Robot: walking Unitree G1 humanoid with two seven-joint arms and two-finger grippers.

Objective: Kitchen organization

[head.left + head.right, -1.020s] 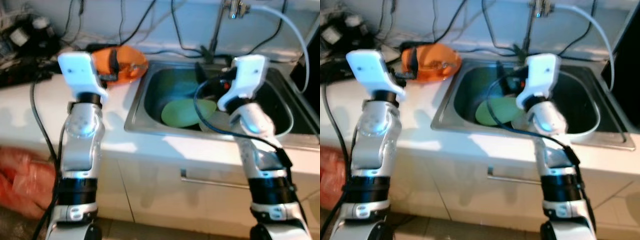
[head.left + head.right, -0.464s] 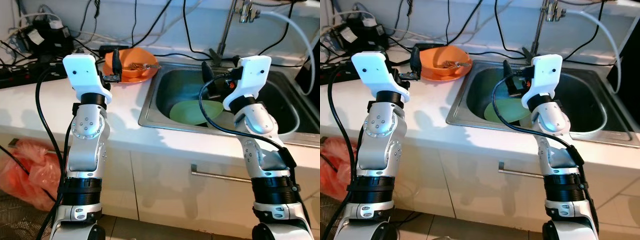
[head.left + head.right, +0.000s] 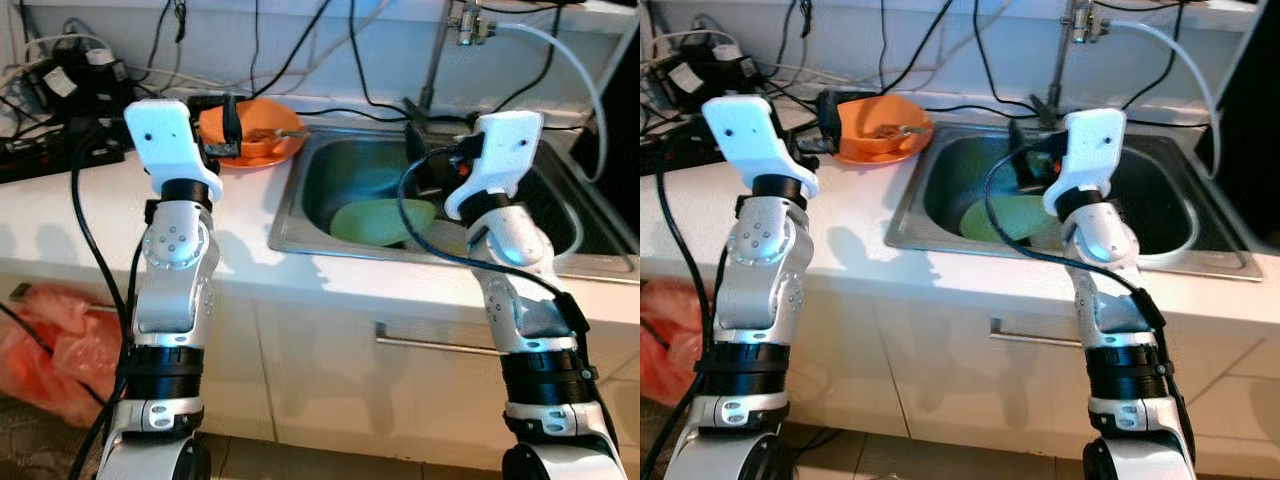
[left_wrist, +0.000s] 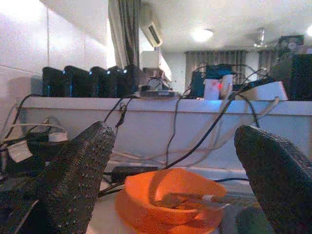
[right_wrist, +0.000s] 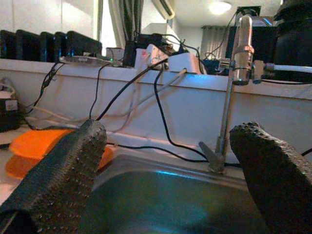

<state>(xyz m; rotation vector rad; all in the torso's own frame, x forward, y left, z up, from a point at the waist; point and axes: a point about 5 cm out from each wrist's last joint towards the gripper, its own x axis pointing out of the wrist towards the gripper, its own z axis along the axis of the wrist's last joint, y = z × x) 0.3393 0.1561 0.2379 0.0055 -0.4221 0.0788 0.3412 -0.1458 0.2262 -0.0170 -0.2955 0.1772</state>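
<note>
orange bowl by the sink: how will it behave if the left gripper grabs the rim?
The orange bowl looks like thin plastic, so probably light and a bit flexible. Utensils lie inside, so tilting may spill them. The left gripper is open, facing it.

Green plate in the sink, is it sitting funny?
Yes. The green plate lies tilted in the sink instead of flat. Black cables also hang down the wall right above the wet sink.

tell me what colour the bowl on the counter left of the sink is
Orange. The bowl shows best in the left wrist view.
</note>
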